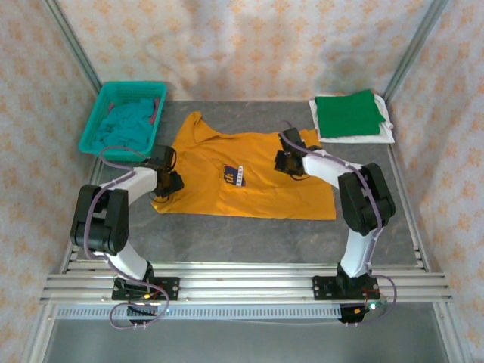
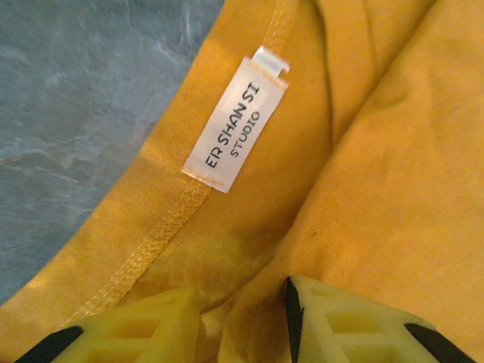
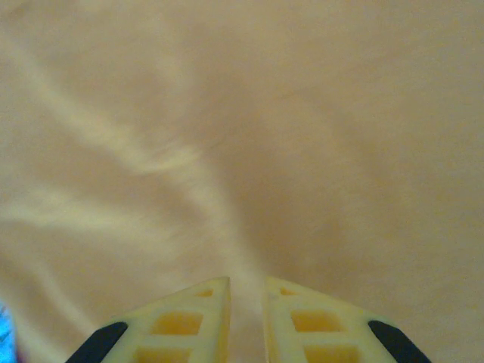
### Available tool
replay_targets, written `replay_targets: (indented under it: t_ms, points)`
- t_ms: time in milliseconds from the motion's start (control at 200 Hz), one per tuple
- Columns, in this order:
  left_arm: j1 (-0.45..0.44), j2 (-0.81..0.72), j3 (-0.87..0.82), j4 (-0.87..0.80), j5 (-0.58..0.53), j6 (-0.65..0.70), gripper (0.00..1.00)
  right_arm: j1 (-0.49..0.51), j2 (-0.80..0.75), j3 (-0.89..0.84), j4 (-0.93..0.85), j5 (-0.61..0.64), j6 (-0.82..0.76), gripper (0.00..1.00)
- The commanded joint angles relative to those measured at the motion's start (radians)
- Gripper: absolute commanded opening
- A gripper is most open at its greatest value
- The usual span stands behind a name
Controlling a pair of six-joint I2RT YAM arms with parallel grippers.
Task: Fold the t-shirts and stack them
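Mustard t-shirt (image 1: 249, 198) tagged "ER SHAN SI STUDIO": left pincer (image 2: 243, 304) part open over it, right pincer (image 3: 247, 293) pinching it.

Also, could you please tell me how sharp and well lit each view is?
Top external view: evenly lit but a little soft across the orange t-shirt. Left wrist view: sharp, the label print and hem stitching read cleanly. Right wrist view: out of focus and washed out, the fabric pale and its creases smeared.

A white sewn-in tag (image 2: 236, 125) at the hem of the mustard-orange t-shirt (image 2: 393, 189) reads "ER SHAN SI STUDIO". The shirt's dark navy chest print (image 1: 234, 175) is too small to read.
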Motion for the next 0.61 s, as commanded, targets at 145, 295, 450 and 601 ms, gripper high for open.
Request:
replay_targets:
  t_ms: [145, 295, 450, 601]
  points:
    - [0.111, 0.032, -0.090, 0.078, 0.114, -0.076, 0.35, -0.071, 0.044, -0.052, -0.044, 0.019, -0.003, 0.18]
    - [0.120, -0.026, -0.158, 0.031, 0.116, -0.063, 0.36, -0.063, 0.010, -0.163, 0.020, -0.055, 0.006, 0.18]
    - [0.118, -0.086, -0.221, -0.010, 0.152, -0.063, 0.36, -0.056, -0.042, -0.271, 0.026, -0.067, 0.042, 0.17]
    - [0.114, -0.149, -0.238, -0.066, 0.134, -0.055, 0.36, -0.056, -0.081, -0.322, -0.010, -0.044, 0.088, 0.17]
